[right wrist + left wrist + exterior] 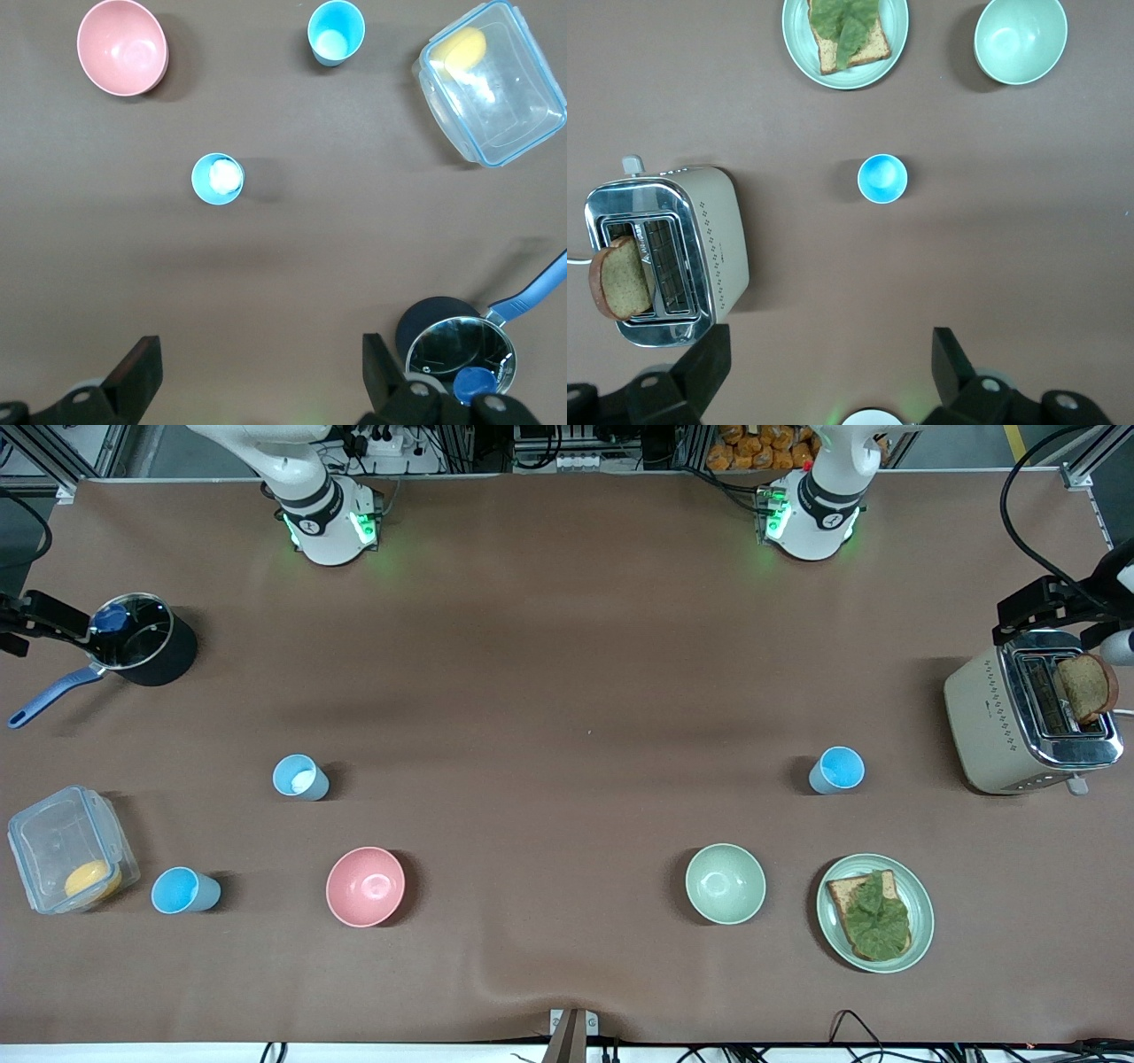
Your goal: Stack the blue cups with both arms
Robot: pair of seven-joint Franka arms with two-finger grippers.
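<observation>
Three light-blue cups stand upright on the brown table. One cup stands toward the left arm's end, beside the toaster. A second cup, white inside, stands toward the right arm's end. The third cup is nearer the front camera, by the clear box. The left gripper hangs open and empty high over the table, by the toaster. The right gripper is likewise open and empty high over the edge of the black pot. The arms' bases and both grippers show in the front view.
A pink bowl and a pale green bowl sit toward the front. A plate with bread and lettuce, a toaster with a slice, a black pot and a clear box line the table's ends.
</observation>
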